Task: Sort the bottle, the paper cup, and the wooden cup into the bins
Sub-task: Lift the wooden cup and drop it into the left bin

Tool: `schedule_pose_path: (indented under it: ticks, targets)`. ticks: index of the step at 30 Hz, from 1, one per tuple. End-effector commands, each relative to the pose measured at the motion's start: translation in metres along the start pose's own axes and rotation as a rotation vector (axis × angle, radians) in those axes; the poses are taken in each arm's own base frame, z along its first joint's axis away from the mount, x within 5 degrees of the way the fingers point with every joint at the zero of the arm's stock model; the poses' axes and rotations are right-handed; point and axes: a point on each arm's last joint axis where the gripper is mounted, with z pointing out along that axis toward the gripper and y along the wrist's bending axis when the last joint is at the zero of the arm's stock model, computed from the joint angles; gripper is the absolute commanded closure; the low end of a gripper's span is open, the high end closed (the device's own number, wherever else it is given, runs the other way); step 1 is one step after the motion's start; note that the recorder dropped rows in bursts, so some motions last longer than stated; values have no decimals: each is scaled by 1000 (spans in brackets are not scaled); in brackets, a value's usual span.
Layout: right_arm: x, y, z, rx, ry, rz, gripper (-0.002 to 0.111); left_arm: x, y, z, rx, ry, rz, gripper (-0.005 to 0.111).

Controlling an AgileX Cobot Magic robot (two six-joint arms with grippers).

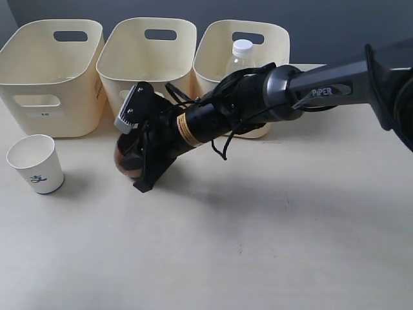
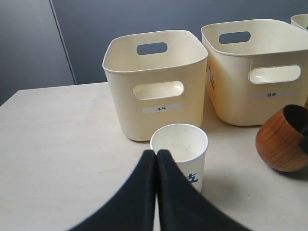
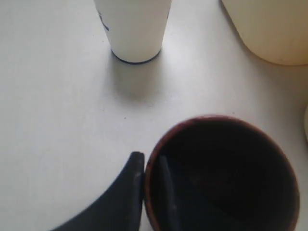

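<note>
The brown wooden cup (image 1: 121,157) (image 2: 283,140) (image 3: 221,173) is tilted just in front of the middle bin (image 1: 147,55). My right gripper (image 1: 133,160) (image 3: 150,161) reaches across and is shut on its rim, one finger inside and one outside. The white paper cup (image 1: 37,163) (image 2: 180,149) (image 3: 134,29) stands upright at the front left. My left gripper (image 2: 156,154) is shut and empty just short of it, and is out of the exterior view. The clear bottle (image 1: 240,57) stands in the right bin (image 1: 279,40).
Three cream bins line the back edge; the left bin (image 1: 51,77) (image 2: 154,91) stands behind the paper cup. The right arm (image 1: 310,90) stretches across in front of the middle and right bins. Bare tabletop (image 1: 258,245) fills the front.
</note>
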Motion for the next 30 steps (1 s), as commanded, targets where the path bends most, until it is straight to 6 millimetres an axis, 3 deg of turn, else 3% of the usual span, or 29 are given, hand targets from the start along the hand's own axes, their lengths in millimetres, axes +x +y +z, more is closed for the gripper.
schedule_pose_path:
  ticks: [1, 5, 10, 16, 24, 30]
  targets:
    - [2, 0, 1, 1, 6, 4, 108, -2, 0, 0, 2, -12, -1, 107]
    - [0, 0, 0, 4, 1, -5, 108, -2, 0, 0, 2, -12, -1, 107]
    - [-17, 2, -14, 23, -34, -53, 108, -2, 0, 0, 2, -12, -1, 107]
    - [-68, 4, -38, 55, -152, -148, 108, -2, 0, 0, 2, -12, -1, 107]
    - [-127, -12, -63, 160, -294, -228, 108, -2, 0, 0, 2, -12, -1, 107]
    - [-150, -30, -55, 198, -364, -245, 109, -2, 0, 0, 2, -12, -1, 107]
